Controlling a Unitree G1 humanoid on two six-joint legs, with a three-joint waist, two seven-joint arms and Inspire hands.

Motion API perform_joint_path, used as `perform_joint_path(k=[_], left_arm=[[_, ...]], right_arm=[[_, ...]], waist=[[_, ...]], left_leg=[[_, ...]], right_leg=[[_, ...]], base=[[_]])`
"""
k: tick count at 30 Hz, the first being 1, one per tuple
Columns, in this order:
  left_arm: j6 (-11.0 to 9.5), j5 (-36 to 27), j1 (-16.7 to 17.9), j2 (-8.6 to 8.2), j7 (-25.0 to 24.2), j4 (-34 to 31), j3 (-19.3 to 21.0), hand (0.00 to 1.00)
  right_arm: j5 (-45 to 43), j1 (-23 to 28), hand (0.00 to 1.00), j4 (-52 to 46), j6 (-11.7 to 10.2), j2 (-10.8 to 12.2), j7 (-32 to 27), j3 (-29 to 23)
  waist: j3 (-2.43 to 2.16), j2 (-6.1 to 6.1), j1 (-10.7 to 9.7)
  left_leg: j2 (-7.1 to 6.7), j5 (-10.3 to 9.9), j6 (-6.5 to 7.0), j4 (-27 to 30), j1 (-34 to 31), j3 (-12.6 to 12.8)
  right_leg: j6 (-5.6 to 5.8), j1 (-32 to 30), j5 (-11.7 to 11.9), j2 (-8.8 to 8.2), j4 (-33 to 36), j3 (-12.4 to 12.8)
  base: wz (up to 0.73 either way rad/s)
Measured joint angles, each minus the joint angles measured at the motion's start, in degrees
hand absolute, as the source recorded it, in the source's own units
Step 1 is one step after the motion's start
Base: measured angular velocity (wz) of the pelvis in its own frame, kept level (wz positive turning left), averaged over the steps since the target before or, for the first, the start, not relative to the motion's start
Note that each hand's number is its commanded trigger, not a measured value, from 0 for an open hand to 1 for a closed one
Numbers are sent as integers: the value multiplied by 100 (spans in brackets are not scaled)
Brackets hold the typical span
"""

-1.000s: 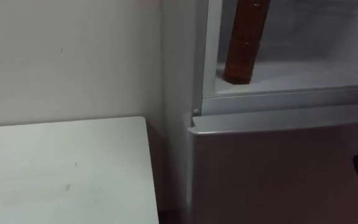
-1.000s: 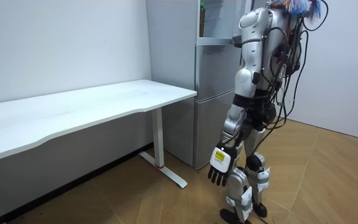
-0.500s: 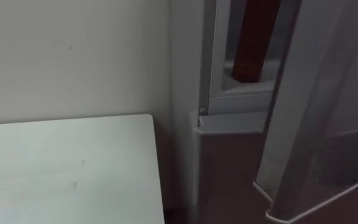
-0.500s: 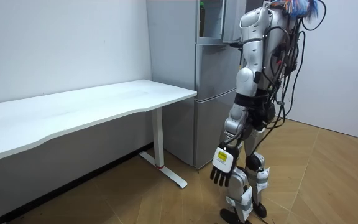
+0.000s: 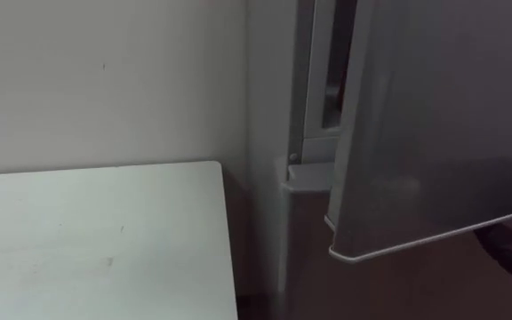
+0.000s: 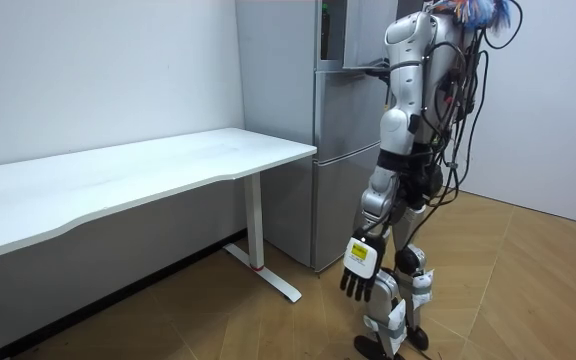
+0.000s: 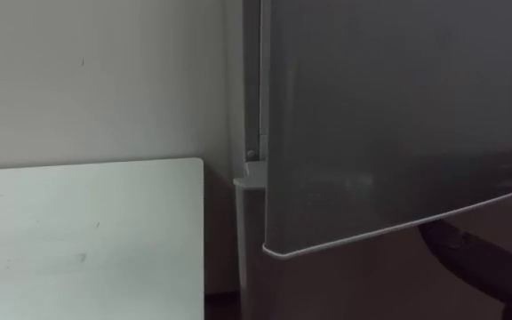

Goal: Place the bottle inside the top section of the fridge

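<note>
Bottle (image 5: 330, 93) stands inside the upper fridge, high above the left hand (image 6: 360, 268), whose fingers hang relaxed and empty. Right hand (image 7: 471, 254): finger state cannot be told. Risk: the nearly shut door (image 5: 434, 124) strikes a protruding bottle and stays ajar.

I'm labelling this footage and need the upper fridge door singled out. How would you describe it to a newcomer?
Find the tall grey fridge beside the end of the white table. The upper fridge door is the grey panel at its top, at the robot's head height. Unlike the lower door, shut flush below it, it stands ajar.
</note>
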Motion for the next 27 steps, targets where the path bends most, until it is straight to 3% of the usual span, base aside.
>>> perform_joint_path(k=[5,11,17,27], left_arm=[[-48,1,-19,1,-6,24,-1,0],[-75,5,-32,6,-32,39,1,0],[-74,54,-98,26,-126,45,44,0],[-36,181,-165,36,-124,36,-16,0]], right_arm=[[-105,0,0,0,46,0,76,29],[-105,0,0,0,51,0,184,145],[-107,-1,0,0,50,1,185,317],[-379,-69,0,0,125,36,183,566]], waist=[[4,-3,13],[43,-15,23],[44,-97,88],[16,-112,319]], left_leg=[[3,1,-1,-7,10,-3],[9,-2,-5,-24,68,-4],[12,-2,-6,-5,34,-5],[38,13,-27,1,-25,-1]], right_leg=[[0,21,0,2,1,-7],[0,72,0,6,-3,-9],[-2,46,-1,8,-3,0],[-47,-22,30,28,-8,-57]], base=[[0],[0],[0],[-3]])
